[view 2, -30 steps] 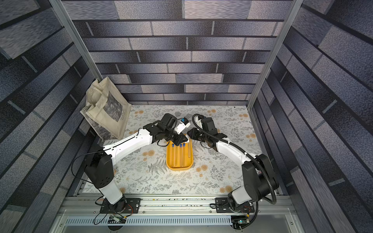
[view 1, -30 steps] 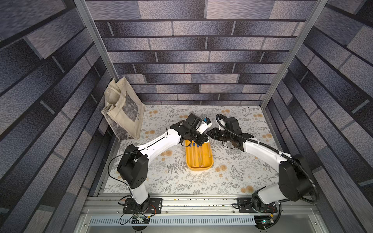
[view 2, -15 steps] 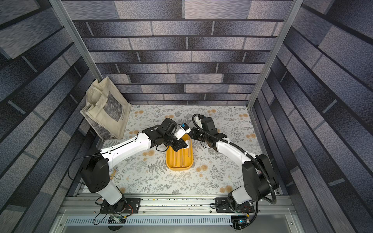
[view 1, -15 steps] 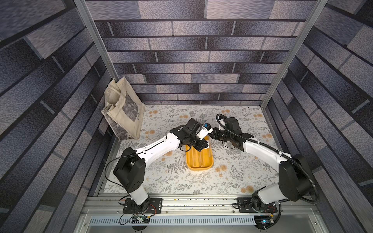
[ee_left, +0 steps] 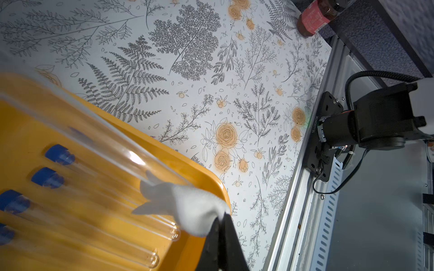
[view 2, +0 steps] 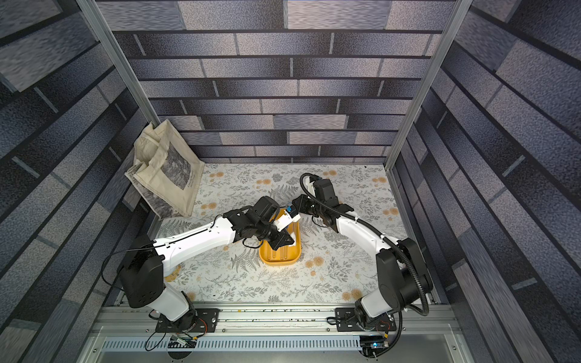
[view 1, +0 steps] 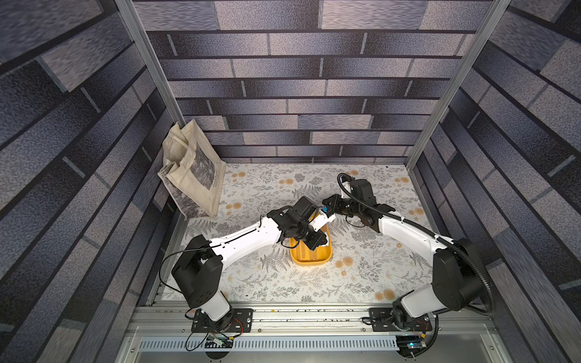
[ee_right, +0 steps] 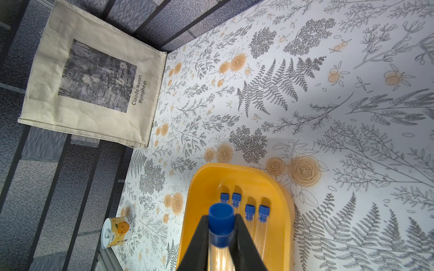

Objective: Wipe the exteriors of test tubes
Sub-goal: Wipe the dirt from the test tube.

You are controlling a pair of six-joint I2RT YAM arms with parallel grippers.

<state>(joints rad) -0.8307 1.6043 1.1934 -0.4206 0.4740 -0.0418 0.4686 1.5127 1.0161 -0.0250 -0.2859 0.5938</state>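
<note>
Held tube [ee_right: 218, 255] hangs over the tray [ee_right: 199, 185]. Its blue cap end is clamped in the right gripper [ee_right: 221, 221]. Four other tubes [ee_right: 250, 212] lie side by side in the tray.

Cloth [ee_left: 195, 211] is pinched in the left gripper [ee_left: 221, 217], jaws tight together on it. In the left wrist view the cloth sits at the held tube's rounded closed end and looks to be touching it.

Change: a second ago the left gripper was up near the cap. It has since run down the tube's length toward the tray's near end.

Judgement: one full stroke on this tube is about done. Probably it gets another stroke next. Cannot tell which of the four are already wiped.
</note>
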